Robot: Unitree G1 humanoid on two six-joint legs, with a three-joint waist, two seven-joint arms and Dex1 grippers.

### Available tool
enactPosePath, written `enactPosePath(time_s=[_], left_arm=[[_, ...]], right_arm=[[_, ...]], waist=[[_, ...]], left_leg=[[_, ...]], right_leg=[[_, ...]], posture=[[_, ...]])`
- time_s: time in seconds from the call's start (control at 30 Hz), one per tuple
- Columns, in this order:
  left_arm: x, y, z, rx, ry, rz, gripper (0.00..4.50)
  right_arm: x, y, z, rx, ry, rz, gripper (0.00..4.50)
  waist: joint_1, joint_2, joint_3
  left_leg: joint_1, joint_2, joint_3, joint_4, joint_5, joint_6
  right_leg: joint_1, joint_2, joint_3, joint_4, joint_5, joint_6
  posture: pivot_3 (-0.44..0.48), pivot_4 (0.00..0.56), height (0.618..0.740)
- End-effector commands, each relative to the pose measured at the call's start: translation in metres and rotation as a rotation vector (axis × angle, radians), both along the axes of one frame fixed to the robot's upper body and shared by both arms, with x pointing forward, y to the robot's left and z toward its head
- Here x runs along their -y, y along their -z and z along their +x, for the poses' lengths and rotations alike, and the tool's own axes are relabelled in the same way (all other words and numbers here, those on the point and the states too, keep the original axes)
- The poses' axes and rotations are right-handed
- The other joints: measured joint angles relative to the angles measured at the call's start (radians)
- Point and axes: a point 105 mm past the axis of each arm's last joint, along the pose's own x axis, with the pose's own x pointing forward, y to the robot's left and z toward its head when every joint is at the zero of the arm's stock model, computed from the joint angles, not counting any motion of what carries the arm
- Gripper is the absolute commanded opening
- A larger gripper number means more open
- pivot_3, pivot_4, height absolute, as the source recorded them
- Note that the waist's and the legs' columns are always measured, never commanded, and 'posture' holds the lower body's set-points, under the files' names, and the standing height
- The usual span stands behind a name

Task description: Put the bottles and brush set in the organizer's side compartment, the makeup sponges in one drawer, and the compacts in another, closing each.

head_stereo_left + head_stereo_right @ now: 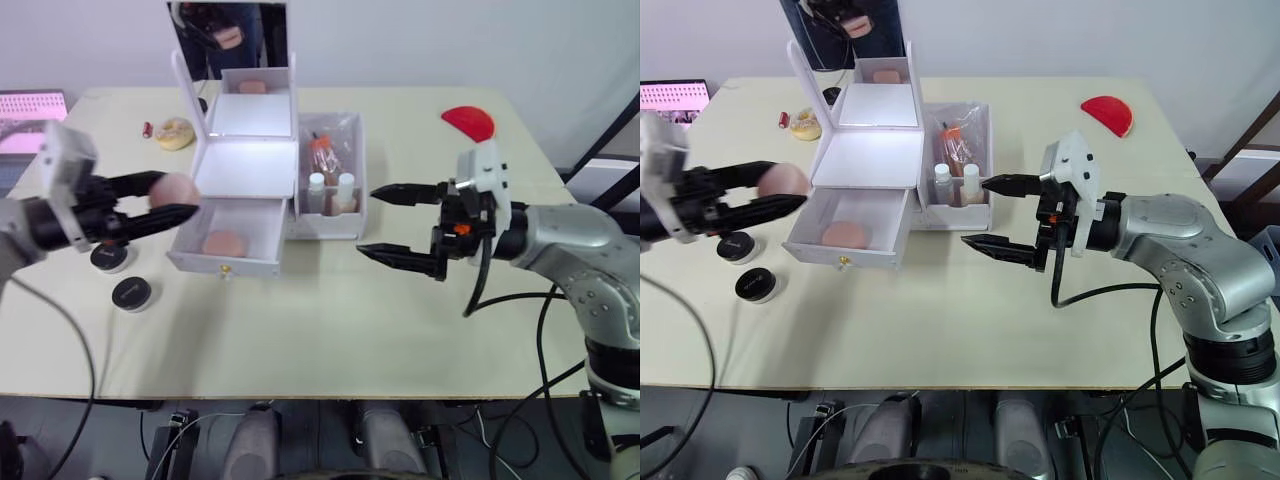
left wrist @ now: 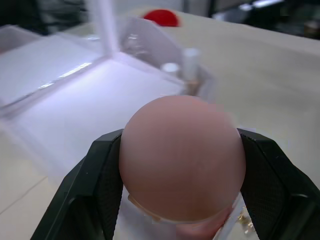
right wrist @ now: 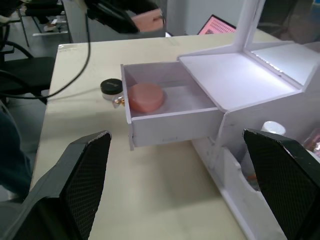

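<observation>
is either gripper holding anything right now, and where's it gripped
The left gripper holds a pink makeup sponge, pinched across its rounded sides. The right gripper is open and holds nothing.

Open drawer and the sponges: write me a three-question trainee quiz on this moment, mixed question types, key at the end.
1. True or false: the open drawer already holds one makeup sponge.
2. Multiple choice: the left hand is A) open over the table, B) shut on a pink makeup sponge, C) shut on a compact.
3. Fill in: the two black compacts lie on the table on the robot's ____ side of the organizer.

Key: 1 true. 2 B. 3 left.
</observation>
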Motion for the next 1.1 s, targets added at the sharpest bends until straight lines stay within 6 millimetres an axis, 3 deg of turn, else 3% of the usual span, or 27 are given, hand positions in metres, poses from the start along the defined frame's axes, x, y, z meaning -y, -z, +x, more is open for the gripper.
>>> enactPosePath(time_s=[0.03,0.27,0.53,1.1], left_arm=[[0.016,0.01,0.013,-0.028,0.124,0.062,2.67],[0.041,0.023,0.031,-0.087,0.315,0.138,2.67],[0.056,0.034,0.037,-0.131,0.429,0.202,2.67],[0.057,0.055,0.047,-0.074,0.479,0.391,2.67]], right_arm=[[0.0,-0.015,-0.006,0.068,0.0,0.004,4.5],[-0.002,-0.019,-0.009,0.086,0.013,0.015,4.5],[-0.003,-0.021,-0.01,0.104,0.048,0.024,4.5],[-0.004,-0.022,-0.01,0.111,0.08,0.049,4.5]], waist=[[-0.001,0.0,0.0],[-0.001,0.0,0.0],[-0.001,0.0,0.0],[0.002,0.0,0.0]], left_leg=[[0.0,0.0,0.0,0.0,0.0,0.0],[0.0,0.0,0.0,0.0,0.0,0.0],[-0.001,0.0,0.0,0.0,0.0,0.0],[-0.001,0.0,0.0,0.0,0.0,0.0]], right_leg=[[0.0,0.0,0.0,0.0,0.0,0.0],[0.0,0.0,0.0,0.0,0.0,0.001],[0.0,0.0,0.0,0.0,-0.001,0.002],[0.0,0.0,0.0,0.001,-0.001,0.002]], posture=[[0.0,0.15,0.739],[0.0,0.15,0.739],[0.0,0.15,0.739],[0.0,0.15,0.739]])
